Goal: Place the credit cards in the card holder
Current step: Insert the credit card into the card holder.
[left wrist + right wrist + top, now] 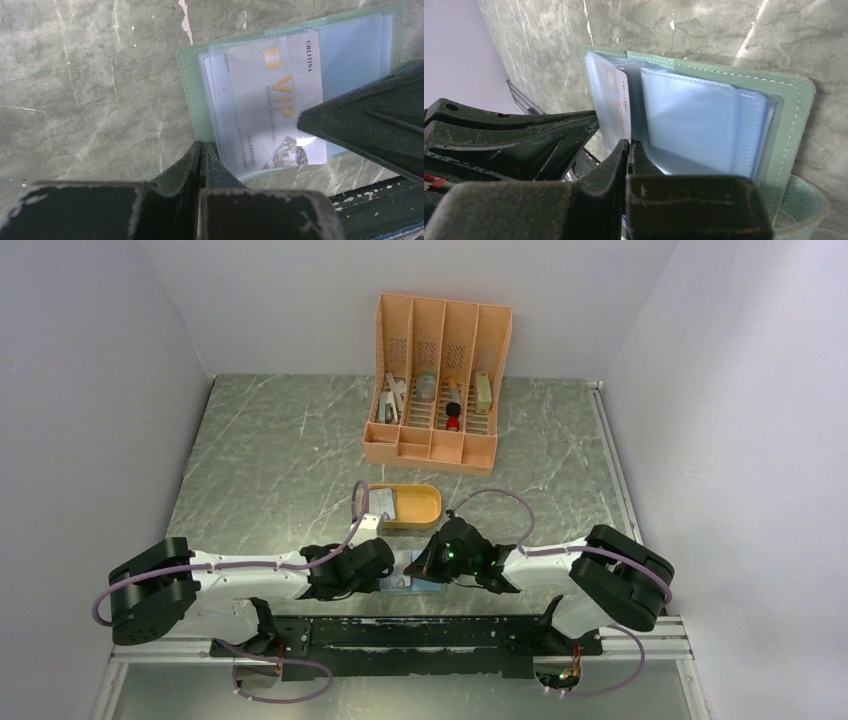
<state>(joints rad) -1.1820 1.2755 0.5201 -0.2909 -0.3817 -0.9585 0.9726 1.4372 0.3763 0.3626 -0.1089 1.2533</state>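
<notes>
The grey-green card holder (pixel 192 95) lies open on the table, its clear pockets (pixel 694 120) facing up; in the top view it (pixel 408 583) sits between the two wrists. A white credit card marked VIP (pixel 272 100) lies on the pockets, and stands edge-on in the right wrist view (pixel 616 107). My right gripper (pixel 629 145) is shut with its tips at that card's edge; one of its fingers (pixel 365 125) covers the card's side. My left gripper (pixel 201 146) is shut, tips touching the holder's left edge. More cards (pixel 381 503) lie in the orange oval tray (pixel 425 505).
A tall orange slotted organizer (pixel 437 390) with small items stands at the back centre. The oval tray sits just beyond the two grippers. White walls close in left, right and behind. A black rail (pixel 420 632) runs along the near edge.
</notes>
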